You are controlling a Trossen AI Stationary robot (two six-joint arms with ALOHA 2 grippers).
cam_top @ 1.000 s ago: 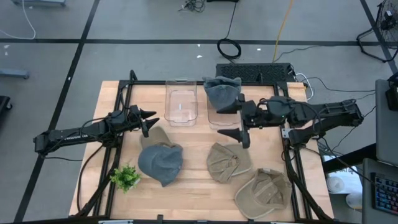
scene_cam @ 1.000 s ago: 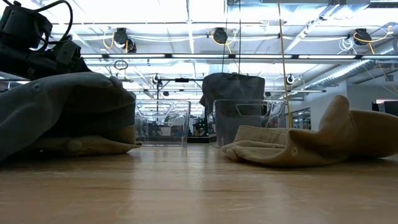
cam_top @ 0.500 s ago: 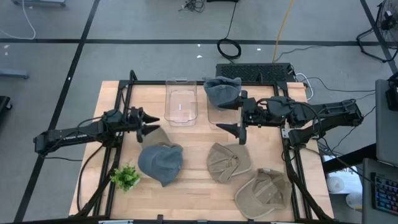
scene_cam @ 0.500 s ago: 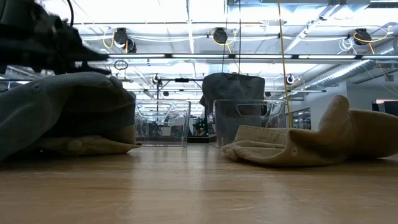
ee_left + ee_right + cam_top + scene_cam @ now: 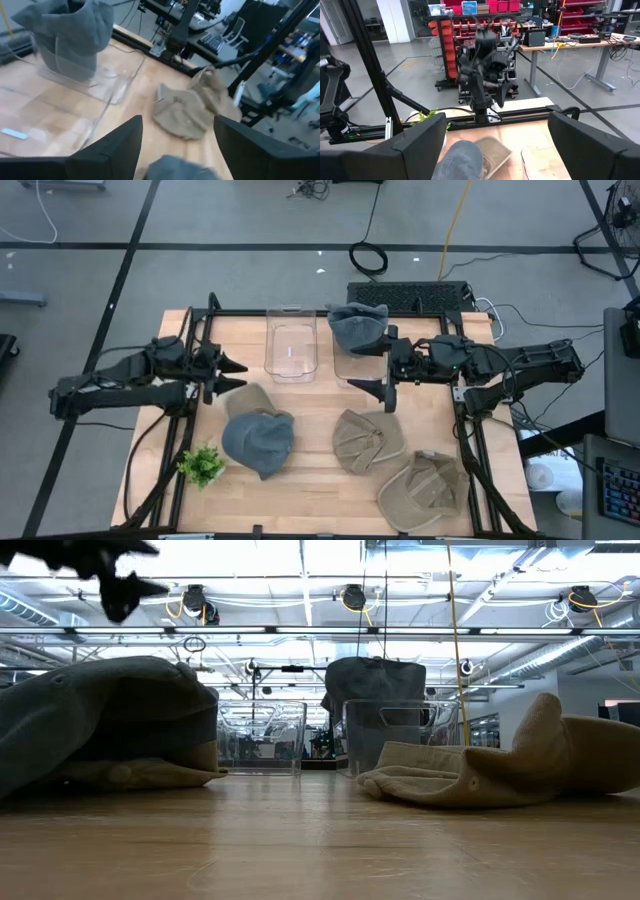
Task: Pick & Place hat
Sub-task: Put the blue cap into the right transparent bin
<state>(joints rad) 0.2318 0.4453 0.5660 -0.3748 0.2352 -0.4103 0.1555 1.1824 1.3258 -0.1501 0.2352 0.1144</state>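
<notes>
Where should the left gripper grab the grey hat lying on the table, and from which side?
Probably the raised, bunched crown of the grey hat, coming straight down from above. It lies slumped with soft folds standing up, and the tan hat peeks out at its far edge, so a side approach risks snagging that. The left gripper is open.

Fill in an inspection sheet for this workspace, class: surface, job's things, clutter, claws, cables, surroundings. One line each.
Surface: wooden table in a black frame.
Job's things: grey hat lying on a tan one at front left; two tan hats at front right; another grey hat sits in the right clear bin; the left bin holds no hat.
Clutter: small green plant at the front left corner.
Claws: left claw open, raised at the table's left, holding nothing; right claw open over the right bin, holding nothing.
Cables: yellow cable and black coil on the floor behind the table.
Surroundings: grey floor; ceiling lights, shelving and benches beyond.
</notes>
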